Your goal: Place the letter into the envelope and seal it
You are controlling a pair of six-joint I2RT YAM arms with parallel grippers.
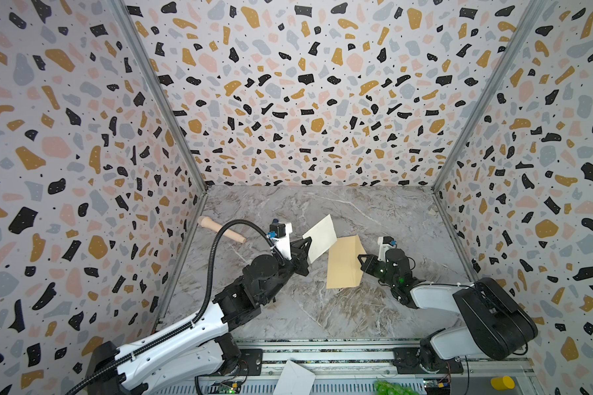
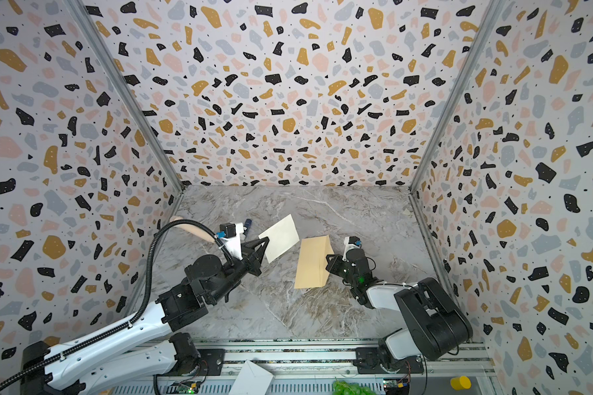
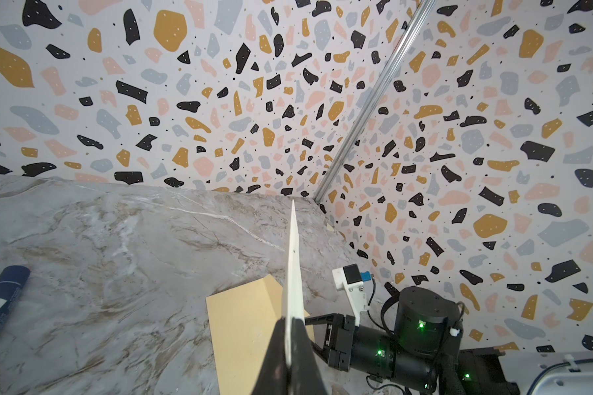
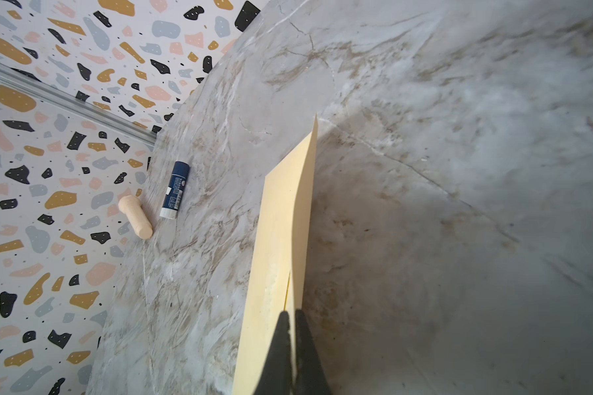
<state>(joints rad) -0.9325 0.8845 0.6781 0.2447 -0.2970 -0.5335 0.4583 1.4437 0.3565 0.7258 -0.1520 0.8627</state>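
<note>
Grips the letter (image 1: 320, 237) by its near edge with the left jaws, pressed shut flat on the paper. Holds that cream sheet clear of the counter (image 1: 322, 314), near the centre and slightly toward the back wall in both top views. Seen from the left wrist, the letter (image 3: 293, 273) runs almost edge-on, a thin pale blade leading away from the black tips. Pinches the envelope (image 1: 343, 266) at its right-hand edge with the right jaws, likewise closed on paper. Raises the tan envelope (image 4: 274, 246) on that gripped side, so that a fold line runs along its length near the pinch. Cannot tell whether the opposite long edge rests on the marble. Places the envelope (image 2: 314, 265) near the middle of the counter, to the right of the letter (image 2: 280, 237). Leaves the letter wholly outside the envelope. Brings the sheet's lower corner just beside the envelope's upper left corner in both top views; cannot tell whether touching or apart. Lying flat on the counter near the left wall, behind the left arm: a blue glue stick (image 4: 175, 189) and, just beside it, a pale wooden handle (image 4: 136, 217), both well apart from the envelope.
</note>
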